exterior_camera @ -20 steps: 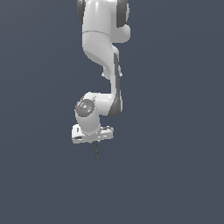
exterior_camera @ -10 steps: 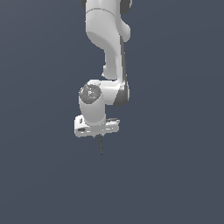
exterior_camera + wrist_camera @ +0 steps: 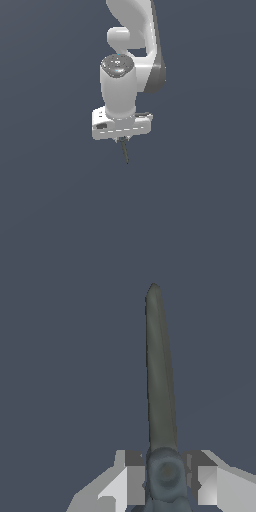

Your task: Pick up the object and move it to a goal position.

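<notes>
Scissors (image 3: 125, 151) up in the air, blades jutting forward out of the hand (image 3: 121, 138), and the hand is clamped right on them at the pivet end. In the wrist view the two pale fingers (image 3: 131, 476) press either side of the round dark pivot, touching it, with the long grey blades (image 3: 160, 371) running away to a blunt tip. Ring handles are hidden from both cameras. All around, nothing but flat slate-grey backdrop: free room on every side, and no edge or surface line can be made out. The arm (image 3: 131, 47) drops from the top of the exterior view, bends at a dark joint, wrist pointing down. Smooth glossy white shells, matte grey-green steel, slim and tapering.
</notes>
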### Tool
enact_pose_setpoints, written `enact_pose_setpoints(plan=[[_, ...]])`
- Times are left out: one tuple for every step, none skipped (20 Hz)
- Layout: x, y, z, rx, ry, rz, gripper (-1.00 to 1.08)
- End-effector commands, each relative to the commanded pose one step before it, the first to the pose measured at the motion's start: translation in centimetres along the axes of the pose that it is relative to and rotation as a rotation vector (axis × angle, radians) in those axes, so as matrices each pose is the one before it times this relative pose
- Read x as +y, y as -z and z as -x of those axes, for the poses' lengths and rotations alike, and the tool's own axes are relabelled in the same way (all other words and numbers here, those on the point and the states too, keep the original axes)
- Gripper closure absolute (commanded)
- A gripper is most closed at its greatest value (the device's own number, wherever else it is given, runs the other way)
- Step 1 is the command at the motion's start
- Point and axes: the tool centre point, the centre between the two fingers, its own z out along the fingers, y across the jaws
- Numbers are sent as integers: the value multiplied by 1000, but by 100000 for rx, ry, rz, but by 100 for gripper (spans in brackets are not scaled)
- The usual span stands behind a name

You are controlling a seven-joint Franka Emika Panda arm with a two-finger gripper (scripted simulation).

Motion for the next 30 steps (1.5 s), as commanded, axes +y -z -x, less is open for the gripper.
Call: enact_pose_setpoints(plan=[[-1251,2955,108,18,-14,59,108],[-486,1148,21,0,0,0,108],[-485,1147,19,0,0,0,108],[-483,1144,17,0,0,0,108],[-481,1141,15,0,0,0,108],[-501,1143,13,0,4,69,108],[-478,1133,11,0,0,0,108],[-476,1128,8,0,0,0,108],[-474,1123,5,0,0,0,108],[-472,1117,2,0,0,0,108],[-469,1111,-1,0,0,0,108],[-465,1100,-4,0,0,0,108],[-459,1085,-8,0,0,0,108],[-453,1070,-11,0,0,0,108],[-448,1055,-15,0,0,0,108],[-425,1050,-11,21,11,-65,108],[-436,1024,-23,0,0,0,108],[-423,992,-27,0,0,0,108],[-396,928,-30,0,0,0,108],[-369,864,-32,0,0,0,108],[-343,801,-33,0,0,0,108],[-297,745,-31,7,0,-48,108],[-293,683,-35,0,0,0,108],[-269,628,-36,0,0,0,108],[-246,574,-36,0,0,0,108],[-223,521,-36,0,0,0,108],[-172,479,-31,11,2,-68,108],[-182,426,-35,0,0,0,108],[-163,382,-33,0,0,0,108],[-145,339,-31,0,0,0,108]])
